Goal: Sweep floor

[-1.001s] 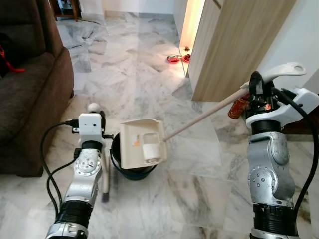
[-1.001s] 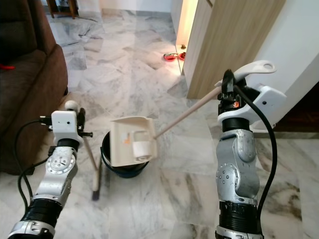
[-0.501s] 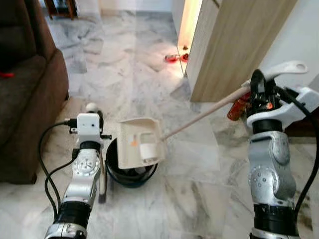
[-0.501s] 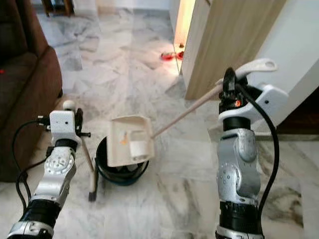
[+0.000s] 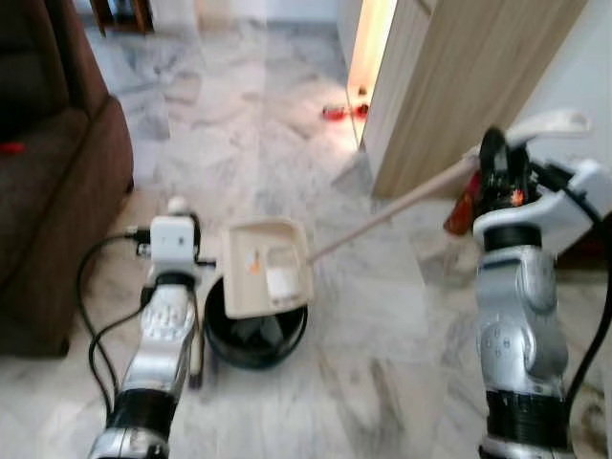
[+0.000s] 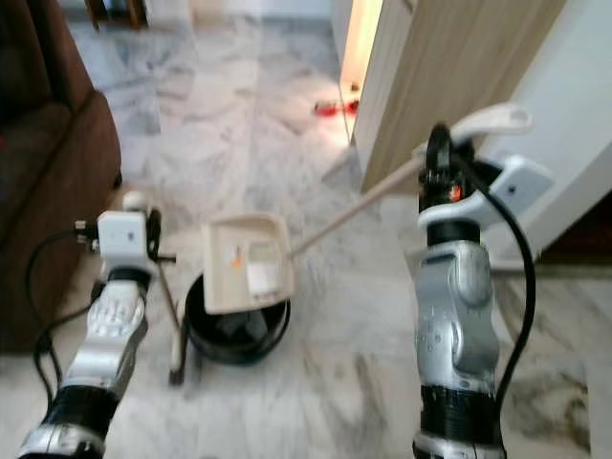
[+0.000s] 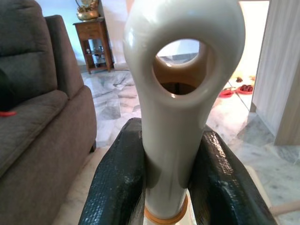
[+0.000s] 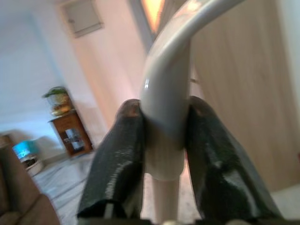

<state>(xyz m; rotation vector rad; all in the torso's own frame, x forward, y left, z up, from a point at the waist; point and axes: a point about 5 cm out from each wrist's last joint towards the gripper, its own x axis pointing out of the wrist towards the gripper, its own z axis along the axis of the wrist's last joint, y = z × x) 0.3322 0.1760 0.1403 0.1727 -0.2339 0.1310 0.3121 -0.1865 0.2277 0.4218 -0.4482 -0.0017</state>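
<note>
A cream dustpan (image 5: 266, 279) hangs tilted over the open top of a black bin (image 5: 254, 335) on the marble floor. Its long wooden handle (image 5: 392, 208) rises to the right, where my right gripper (image 5: 494, 172) is shut on the cream grip (image 8: 165, 123). My left gripper (image 5: 188, 229) stands left of the bin, shut on the cream looped top of the broom handle (image 7: 182, 101). The broom's stick (image 5: 196, 349) runs down to the floor beside the bin. Black fingers (image 7: 117, 183) press the handle from both sides.
A brown sofa (image 5: 53, 191) fills the left side. A wooden panel (image 5: 449, 86) and white wall stand at the right, with a red-orange object (image 5: 463, 206) at their foot. Red bowls (image 5: 337, 112) lie on the floor further back. A small wooden side table (image 7: 96, 44) stands beyond the sofa.
The whole view has shifted slightly and gone blurrier. The dustpan stays over the bin, and more of the bin's opening now shows below it. Both grippers keep their hold.
</note>
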